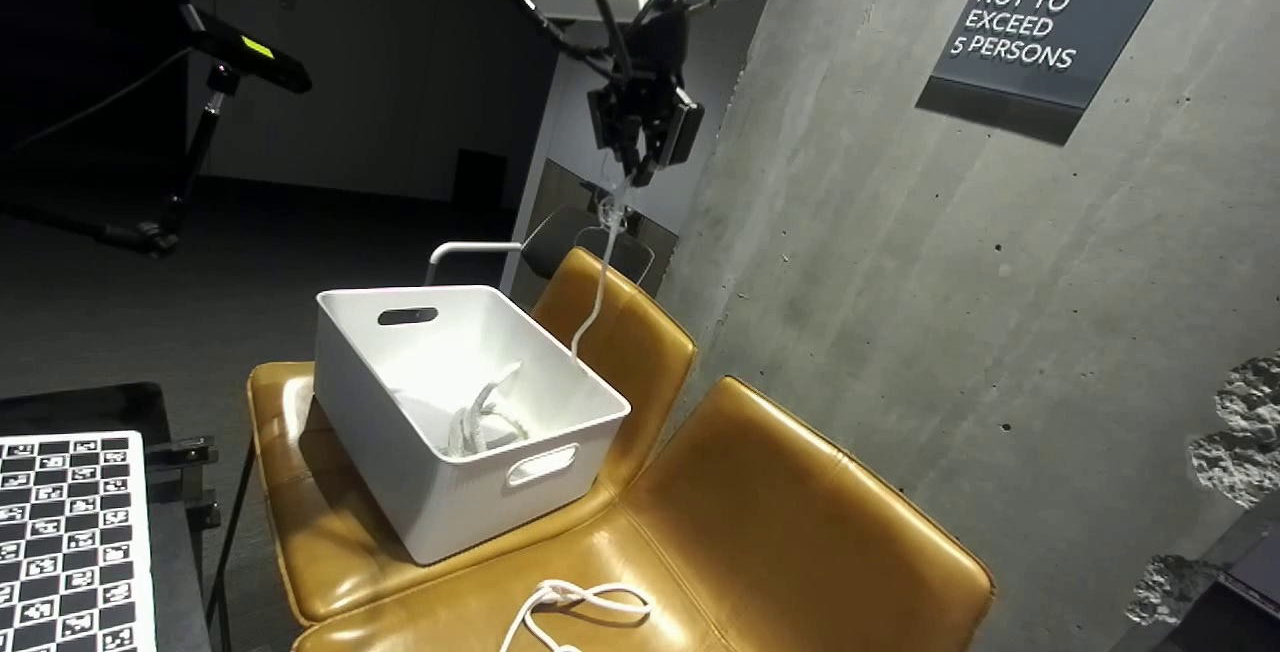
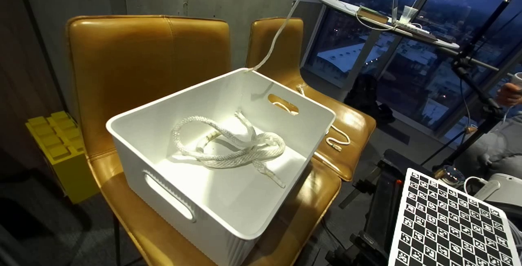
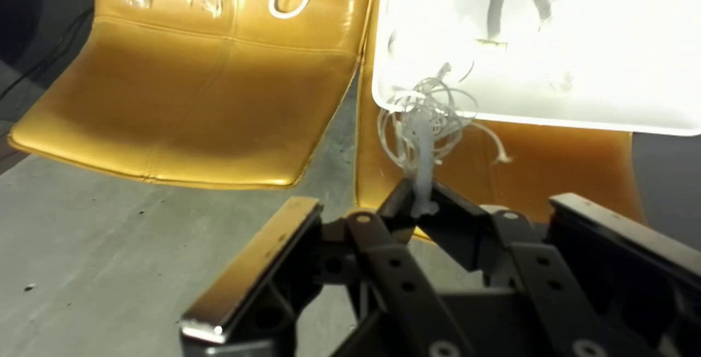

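Note:
My gripper [image 1: 640, 170] is high above the far rim of a white bin, with its fingertips shut on one end of a thin white rope [image 1: 603, 277]. In the wrist view the fingertips [image 3: 419, 198] pinch the rope [image 3: 424, 154], and frayed loose strands tangle just below them. The rope hangs down to a corner of the bin [image 2: 212, 233] in an exterior view [image 2: 279, 31]; I cannot tell whether its lower end is inside the rim. A thicker braided white rope [image 2: 236, 162] lies coiled on the bin's floor. The gripper is outside the view there.
The bin stands on a tan leather chair [image 1: 285, 492]. A second tan chair [image 1: 810, 522] beside it holds a white cord [image 1: 555, 592]. A concrete wall [image 1: 900, 262] rises behind. A checkered marker board [image 2: 452, 221] and a yellow block [image 2: 65, 156] stand nearby.

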Robot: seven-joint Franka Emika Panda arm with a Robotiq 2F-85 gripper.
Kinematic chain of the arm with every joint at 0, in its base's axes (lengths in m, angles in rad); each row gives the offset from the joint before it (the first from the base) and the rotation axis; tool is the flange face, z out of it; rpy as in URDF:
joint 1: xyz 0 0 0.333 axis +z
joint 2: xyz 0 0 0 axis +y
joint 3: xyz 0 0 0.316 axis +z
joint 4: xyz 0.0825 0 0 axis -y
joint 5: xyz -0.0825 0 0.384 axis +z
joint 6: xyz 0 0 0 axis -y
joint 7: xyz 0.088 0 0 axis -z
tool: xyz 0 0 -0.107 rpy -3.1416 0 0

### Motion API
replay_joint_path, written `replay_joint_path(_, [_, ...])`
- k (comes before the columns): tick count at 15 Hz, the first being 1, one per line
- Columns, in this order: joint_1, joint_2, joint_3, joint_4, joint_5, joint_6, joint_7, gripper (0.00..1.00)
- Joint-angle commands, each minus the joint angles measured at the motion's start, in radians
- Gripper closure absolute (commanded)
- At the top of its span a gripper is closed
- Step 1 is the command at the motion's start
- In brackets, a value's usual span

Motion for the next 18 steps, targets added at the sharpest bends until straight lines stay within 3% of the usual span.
replay_joint_path(1, [0.011,-0.013,0.021,-0.099,0.026,0.059,0.018,0.97])
replay_joint_path(2, [0.012,-0.001,0.022,-0.115,0.021,0.078,0.021,0.97])
replay_joint_path(3, [0.013,0.007,0.022,-0.130,0.017,0.091,0.024,0.84])
replay_joint_path(4, [0.012,0.017,0.018,-0.148,0.014,0.102,0.028,0.63])
replay_joint_path(7, [-0.002,0.038,0.005,-0.211,0.011,0.152,0.018,0.53])
replay_joint_path(14, [-0.104,0.086,-0.052,-0.321,0.042,0.237,-0.081,0.02])
replay_joint_path(18, [-0.176,0.157,-0.089,-0.293,0.056,0.239,-0.145,0.00])
